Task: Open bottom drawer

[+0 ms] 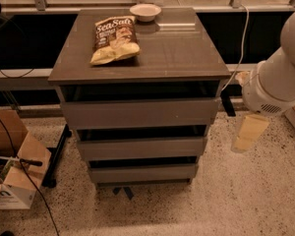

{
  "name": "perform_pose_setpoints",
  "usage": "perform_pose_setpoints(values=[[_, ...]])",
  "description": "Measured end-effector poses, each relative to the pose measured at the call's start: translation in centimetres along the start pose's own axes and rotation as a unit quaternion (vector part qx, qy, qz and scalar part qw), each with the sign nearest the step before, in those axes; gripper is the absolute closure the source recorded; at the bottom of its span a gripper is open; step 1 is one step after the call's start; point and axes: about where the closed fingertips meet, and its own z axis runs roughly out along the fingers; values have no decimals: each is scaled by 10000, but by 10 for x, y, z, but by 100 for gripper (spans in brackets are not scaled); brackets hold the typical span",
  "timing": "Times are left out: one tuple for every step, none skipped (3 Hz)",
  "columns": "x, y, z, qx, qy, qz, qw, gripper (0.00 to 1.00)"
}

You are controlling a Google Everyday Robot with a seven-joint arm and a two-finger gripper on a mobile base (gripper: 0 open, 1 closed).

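The grey-brown cabinet [137, 48] stands in the middle of the camera view with three drawer fronts. The bottom drawer [142, 172] is the lowest and narrowest-looking front, plain and handleless, just above the floor. A dark gap shows above it. The middle drawer front [141, 148] and the wide top drawer front [140, 113] sit above it. My gripper [249, 132] hangs at the right below my white arm [275, 82]. It is to the right of the cabinet, at about the height of the top drawer, and apart from it.
A chip bag [113, 39] and a small white bowl [145, 12] lie on the cabinet top. Cardboard boxes [12, 176] and cables lie on the floor at the left. A black stand leg [56, 154] is left of the cabinet. A white cable [242, 43] hangs at the right.
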Motion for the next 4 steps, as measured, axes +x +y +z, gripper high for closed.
perform_pose_setpoints(values=[[-2,-5,1,128,-34,-13,9999,0],[2,-3,0,125,125,17,9998,0],[2,18,28,-55,-61,152,9998,0],[-11,24,81,33,-548,285,9981,0]])
